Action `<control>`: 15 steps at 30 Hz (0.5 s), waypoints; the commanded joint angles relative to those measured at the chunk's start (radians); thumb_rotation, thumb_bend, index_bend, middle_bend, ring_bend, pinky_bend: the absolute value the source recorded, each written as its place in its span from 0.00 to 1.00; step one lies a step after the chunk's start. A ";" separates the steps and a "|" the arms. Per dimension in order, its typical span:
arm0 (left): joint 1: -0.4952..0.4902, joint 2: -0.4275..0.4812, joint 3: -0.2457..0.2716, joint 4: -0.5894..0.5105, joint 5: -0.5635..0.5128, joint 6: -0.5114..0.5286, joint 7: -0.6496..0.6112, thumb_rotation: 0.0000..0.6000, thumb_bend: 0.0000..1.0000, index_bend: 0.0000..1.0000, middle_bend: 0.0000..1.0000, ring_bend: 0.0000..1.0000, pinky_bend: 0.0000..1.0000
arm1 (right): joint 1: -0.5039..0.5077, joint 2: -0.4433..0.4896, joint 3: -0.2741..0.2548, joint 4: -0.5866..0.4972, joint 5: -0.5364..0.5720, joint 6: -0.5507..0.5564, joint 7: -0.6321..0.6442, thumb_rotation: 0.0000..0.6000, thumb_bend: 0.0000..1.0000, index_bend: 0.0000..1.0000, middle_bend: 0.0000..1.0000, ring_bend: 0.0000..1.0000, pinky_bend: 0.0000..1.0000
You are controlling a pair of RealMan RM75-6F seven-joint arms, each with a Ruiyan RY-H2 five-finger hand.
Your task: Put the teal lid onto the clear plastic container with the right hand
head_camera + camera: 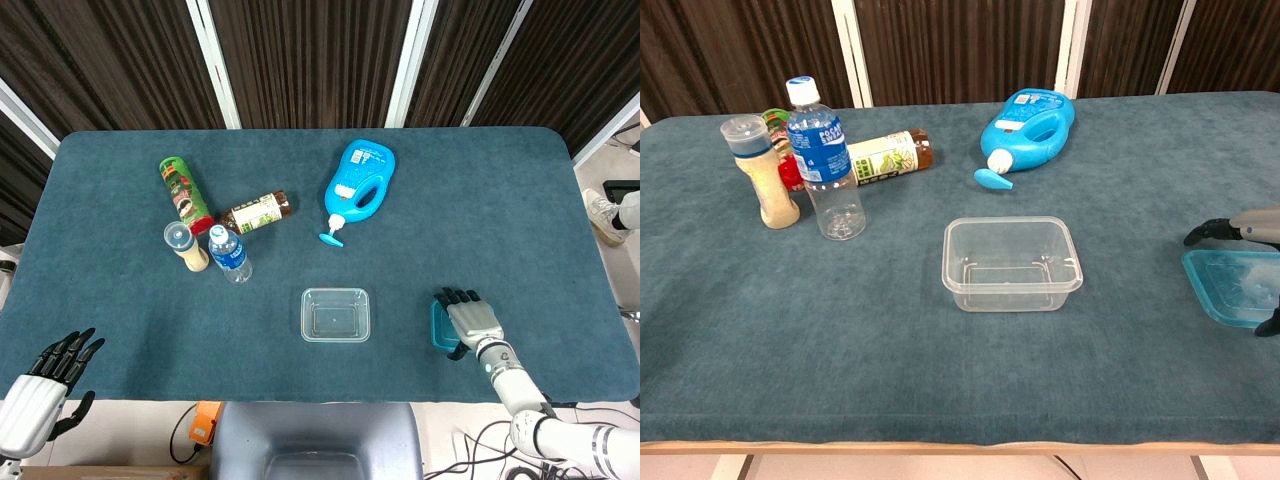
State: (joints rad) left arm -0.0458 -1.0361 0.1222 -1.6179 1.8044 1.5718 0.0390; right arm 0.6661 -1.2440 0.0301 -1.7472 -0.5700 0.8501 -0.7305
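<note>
The clear plastic container (336,315) (1011,262) stands upright and empty near the table's front middle. To its right the teal lid (437,326) (1230,286) lies flat on the cloth. My right hand (471,322) (1252,226) is spread over the lid and covers most of it in the head view; only the lid's left edge shows there. In the chest view its fingers reach over the lid's far edge and the thumb sits at the near right edge, with no firm grip visible. My left hand (45,380) hangs off the front left corner, fingers apart, holding nothing.
A blue detergent bottle (358,180) (1030,125) lies behind the container. At the left stand a water bottle (230,255) (825,165) and a spice shaker (185,247) (760,175), with a green can (185,195) and a brown bottle (255,212) lying behind them.
</note>
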 commanded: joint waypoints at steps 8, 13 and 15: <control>0.000 -0.002 -0.002 0.000 -0.001 -0.003 0.005 1.00 0.43 0.00 0.00 0.00 0.16 | 0.027 0.022 -0.045 -0.003 0.002 0.015 0.029 1.00 0.27 0.08 0.00 0.00 0.09; 0.000 -0.003 -0.002 -0.001 -0.001 -0.005 0.009 1.00 0.43 0.00 0.00 0.00 0.16 | 0.035 0.020 -0.061 0.013 0.008 0.018 0.047 1.00 0.27 0.09 0.00 0.00 0.09; 0.000 -0.004 -0.002 -0.001 -0.002 -0.007 0.010 1.00 0.43 0.00 0.00 0.00 0.16 | 0.037 0.020 -0.066 0.018 0.007 0.018 0.054 1.00 0.27 0.09 0.00 0.00 0.09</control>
State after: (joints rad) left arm -0.0463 -1.0402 0.1200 -1.6187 1.8021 1.5639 0.0497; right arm 0.7023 -1.2241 -0.0342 -1.7302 -0.5630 0.8679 -0.6780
